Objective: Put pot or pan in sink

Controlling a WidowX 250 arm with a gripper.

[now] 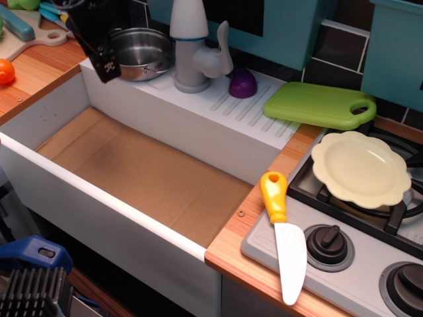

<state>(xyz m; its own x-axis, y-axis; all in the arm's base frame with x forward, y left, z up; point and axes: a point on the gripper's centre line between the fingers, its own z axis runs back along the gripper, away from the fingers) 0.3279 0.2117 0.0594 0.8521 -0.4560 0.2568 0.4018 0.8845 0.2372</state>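
The small shiny steel pot [140,51] stands upright on the white ledge behind the sink, left of the faucet. The sink [198,135] is a large white-walled basin with a bare brown floor, right in front of the pot. My black gripper [106,61] hangs at the top left, over the ledge's left end. It is against the pot's left rim and covers part of it. Only one dark finger [108,68] shows clearly, so I cannot tell how the jaws stand or whether they hold the rim.
A white faucet [192,46] and a purple piece [242,82] stand right of the pot. A green cutting board [320,104], a pale yellow plate [360,168] on the stove [344,254] and a yellow-handled knife [284,231] lie at the right. An orange [5,70] sits far left.
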